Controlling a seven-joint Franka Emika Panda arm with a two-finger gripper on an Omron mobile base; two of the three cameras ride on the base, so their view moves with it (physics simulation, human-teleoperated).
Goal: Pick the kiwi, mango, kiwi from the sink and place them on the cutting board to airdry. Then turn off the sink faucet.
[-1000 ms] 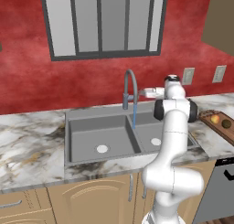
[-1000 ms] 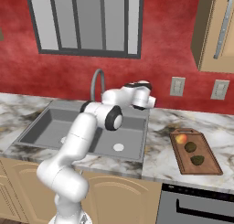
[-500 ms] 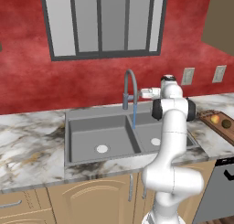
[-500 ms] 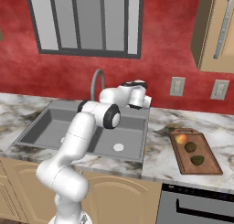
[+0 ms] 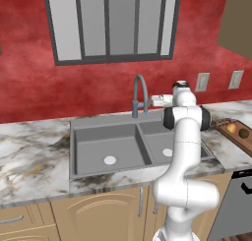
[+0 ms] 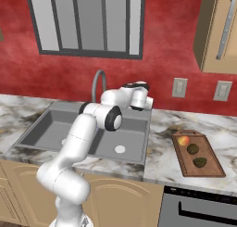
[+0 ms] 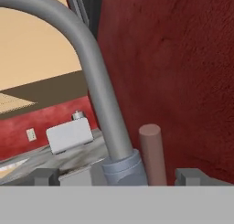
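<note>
Behind the grey double-basin rectangular sink point(image 5: 123, 146), the tall slim grey metal gooseneck faucet point(image 5: 140, 94) rises from the back rim in front of the red textured wall point(image 5: 29, 82). The white robot arm point(image 5: 184, 151) reaches across the right basin, and its two-finger gripper point(image 5: 154, 100) is level with the faucet's stem, just beside it on the right in the left base view. In the hand view the gripper point(image 7: 121, 176) has its two dark fingertips point(image 7: 44, 175) spread wide, one on each side of the faucet's base collar, released and grasping nothing. A short pinkish-brown cylindrical lever point(image 7: 152, 152) stands just beside the collar, between the fingertips; whether either tip touches it cannot be told.

Both basins hold just their white round drain discs point(image 6: 120, 149). On the marble counter point(image 6: 162, 149) to the right of the sink lies the flat rectangular reddish-brown wooden cutting board point(image 6: 198, 153). The small oval orange-yellow mango point(image 6: 184, 140) sits near the board's far end, the olive-green kiwi point(image 6: 193, 148) lies near the middle, and the darker brown kiwi point(image 6: 200, 162) lies toward the near end; the three are apart from one another. In the left base view the board point(image 5: 237, 135) shows at the right edge with the mango point(image 5: 231, 128) and one kiwi point(image 5: 243, 133) on it.

A grey-framed window point(image 5: 110, 23) sits above the faucet, and two pale wall outlets point(image 6: 179, 87) are mounted on the wall over the counter.
</note>
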